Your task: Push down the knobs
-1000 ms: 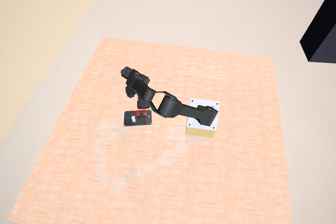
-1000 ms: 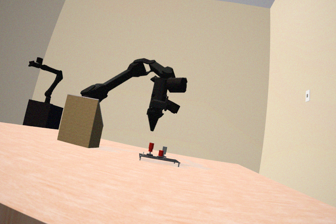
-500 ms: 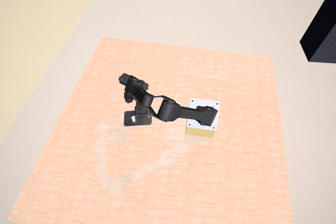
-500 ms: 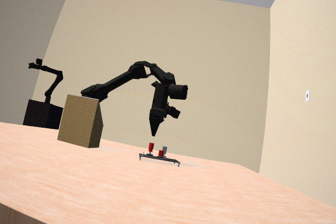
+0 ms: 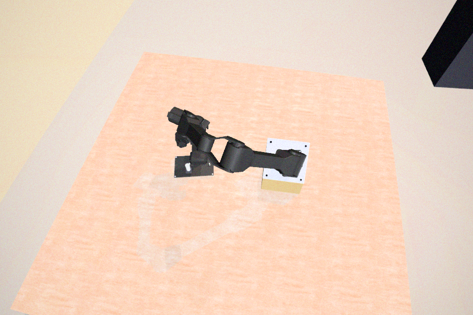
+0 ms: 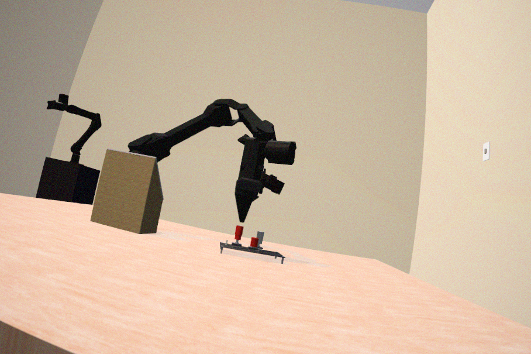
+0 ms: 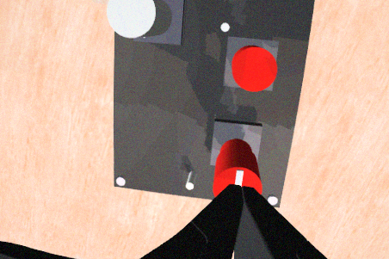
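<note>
The dark circuit board point(image 5: 181, 172) point(image 6: 268, 252) point(image 7: 146, 143) stands on short legs. A tall red knob point(image 6: 238, 232) point(image 7: 237, 160) with a white line on top stands high, with bare shaft showing below it in the exterior view. A short red knob point(image 6: 254, 241) point(image 7: 254, 69) sits low, close to its potentiometer. A white knob point(image 5: 187, 167) point(image 7: 131, 11), grey in the exterior view point(image 6: 260, 237), stands high near the board's other long edge. My gripper point(image 6: 242, 221) point(image 7: 238, 197) is shut and empty, its tips just above the tall red knob. In the top view the arm hides both red knobs.
The arm's base stands on a block point(image 5: 281, 186) point(image 6: 124, 191) with a white top plate. Thin pins point(image 7: 189, 186) point(image 7: 225, 27) rise from the board near the knobs. A second arm on a dark box point(image 6: 64, 180) stands far back left in the exterior view.
</note>
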Controlling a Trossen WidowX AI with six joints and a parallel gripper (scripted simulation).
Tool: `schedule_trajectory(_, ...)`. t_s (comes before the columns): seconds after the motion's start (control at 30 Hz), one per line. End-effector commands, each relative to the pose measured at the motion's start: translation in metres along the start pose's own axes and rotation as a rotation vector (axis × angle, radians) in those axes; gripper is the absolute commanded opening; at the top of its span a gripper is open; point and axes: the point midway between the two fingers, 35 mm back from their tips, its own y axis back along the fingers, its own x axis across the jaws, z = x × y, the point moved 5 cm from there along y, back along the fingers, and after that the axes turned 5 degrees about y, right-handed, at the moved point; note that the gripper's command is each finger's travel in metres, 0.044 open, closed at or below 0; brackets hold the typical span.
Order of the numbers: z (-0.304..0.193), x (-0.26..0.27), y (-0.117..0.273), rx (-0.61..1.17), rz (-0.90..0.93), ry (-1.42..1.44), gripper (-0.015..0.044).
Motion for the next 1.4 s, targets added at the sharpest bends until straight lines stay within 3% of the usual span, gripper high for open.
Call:
schedule_trajectory(0.0,-0.0022,-0.0007,-0.0057,0.005,0.010,-0.013,0.0000)
schedule_trajectory(1.37,-0.0022,-0.0006,-0.0100,0.004,0.010,-0.013,0.0000)
